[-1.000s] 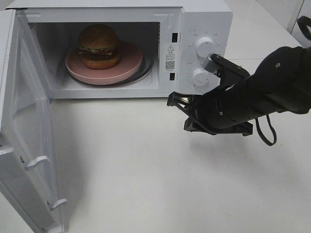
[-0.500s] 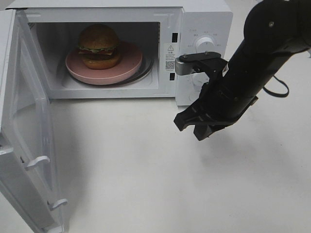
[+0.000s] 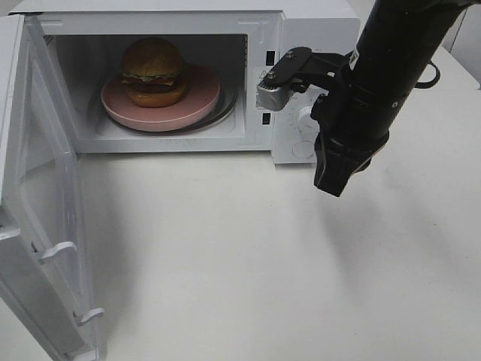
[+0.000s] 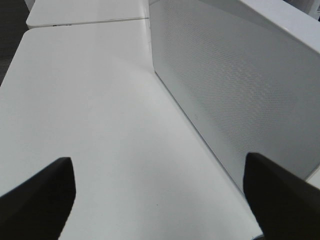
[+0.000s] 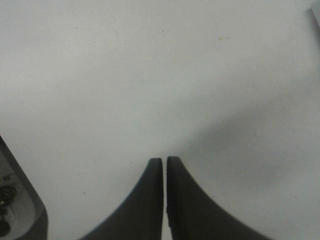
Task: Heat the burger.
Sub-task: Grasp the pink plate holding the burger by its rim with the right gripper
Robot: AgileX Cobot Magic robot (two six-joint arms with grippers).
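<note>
The burger, with a golden bun, lettuce and a dark patty, stands on a pink plate inside the open microwave. My right gripper hangs shut and empty over the table, just in front of the control panel, fingers pointing down. In the right wrist view the right gripper shows its two dark fingers pressed together above bare tabletop. My left gripper is open with nothing between its fingers, beside a white perforated wall of the microwave. The left arm is outside the high view.
The microwave door stands swung wide open at the left, reaching toward the table's front edge. My right arm covers most of the control panel and its upper knob. White tabletop spreads in front of the oven.
My right arm has risen from a low, level pose in front of the microwave to an upright one beside the control panel. Its gripper now points down. The burger and door have not moved.
</note>
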